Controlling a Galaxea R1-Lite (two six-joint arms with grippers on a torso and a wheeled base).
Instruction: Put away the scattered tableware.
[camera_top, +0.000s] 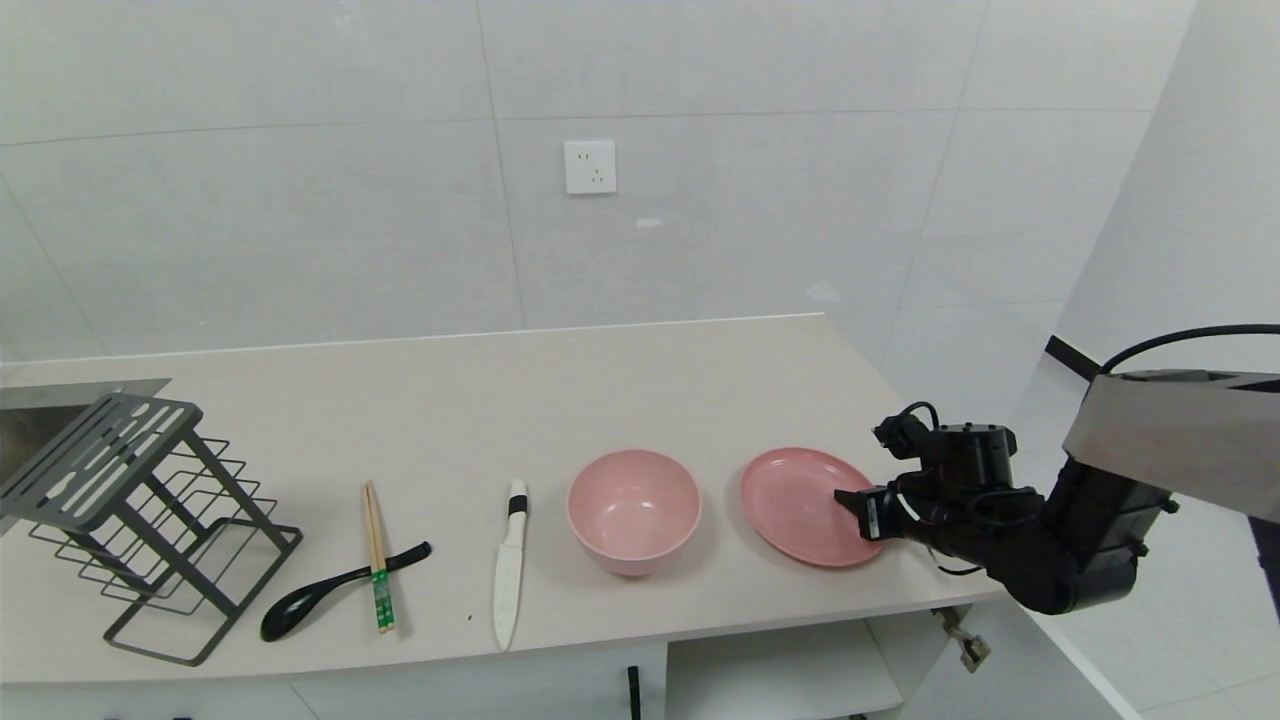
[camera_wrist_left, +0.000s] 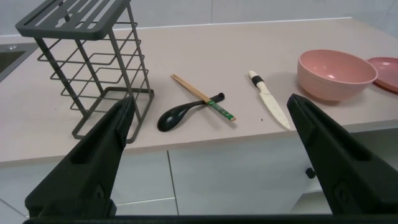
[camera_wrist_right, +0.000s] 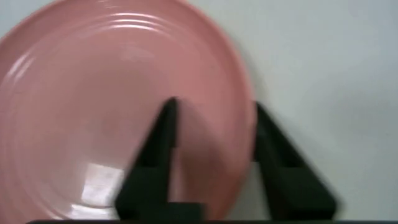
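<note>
My right claw (camera_wrist_right: 213, 106) stands parted astride the right rim of the pink plate (camera_top: 795, 500), which lies at the counter's (camera_top: 600, 390) right end, beside the bowl (camera_top: 633, 508). My left claw (camera_wrist_left: 209, 102) gapes wide.

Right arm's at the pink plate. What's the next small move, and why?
Probably close the right gripper on the rim of the pink plate. Its open fingers straddle that rim, one over the plate's inside, the other outside it over the counter.
</note>
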